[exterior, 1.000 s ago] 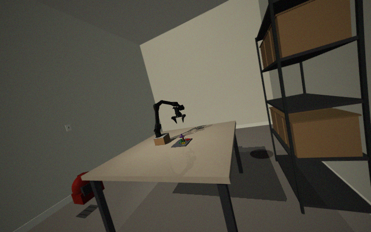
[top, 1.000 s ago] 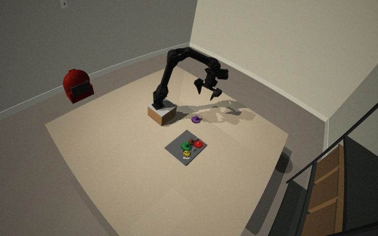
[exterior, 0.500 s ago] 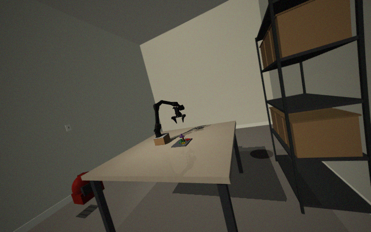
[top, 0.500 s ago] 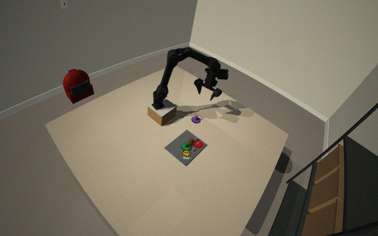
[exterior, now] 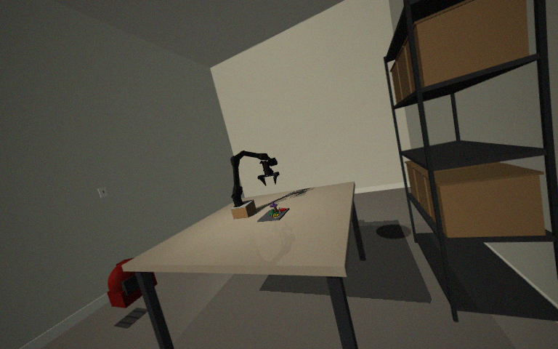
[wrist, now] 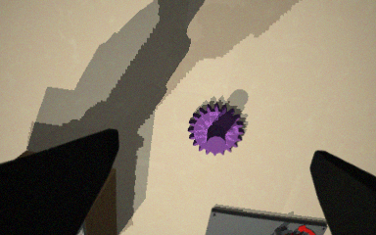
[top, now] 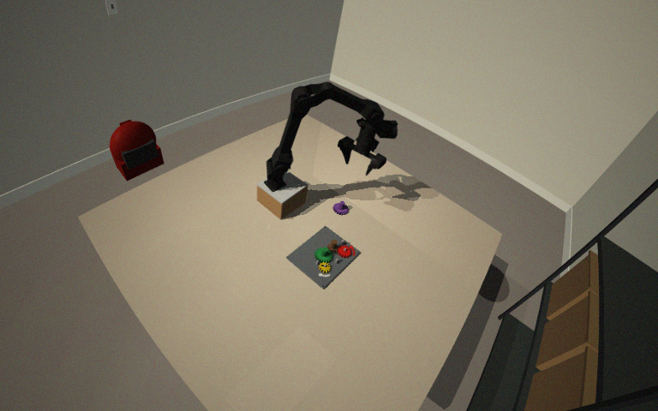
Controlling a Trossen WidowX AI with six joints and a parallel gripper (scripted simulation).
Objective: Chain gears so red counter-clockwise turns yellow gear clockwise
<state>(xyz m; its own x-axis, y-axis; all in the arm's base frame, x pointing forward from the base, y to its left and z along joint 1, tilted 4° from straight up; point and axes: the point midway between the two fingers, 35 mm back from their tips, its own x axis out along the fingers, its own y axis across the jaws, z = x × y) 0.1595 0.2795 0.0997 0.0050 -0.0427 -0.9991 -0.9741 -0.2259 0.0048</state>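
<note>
My gripper (top: 357,168) (exterior: 270,184) (wrist: 214,149) is open and empty, high above the table. A purple gear (top: 341,208) (wrist: 215,146) with a knob stands on the table near the arm's base and the grey board (top: 302,257) (wrist: 220,225); in the wrist view it shows between the fingertips, far below. On the board are the red gear (top: 344,253) (wrist: 305,229), the yellow gear (top: 324,267), a green gear (top: 323,254) beside the yellow one, and a small brown gear (top: 333,245) between green and red. Small grey pegs show near red and yellow. Whether the teeth mesh is too small to tell.
The arm's base block (top: 269,199) (exterior: 243,211) stands on the table (top: 232,290) (exterior: 230,246) near the purple gear. A shelf rack (exterior: 428,164) with boxes and a red object (top: 133,145) are off the table.
</note>
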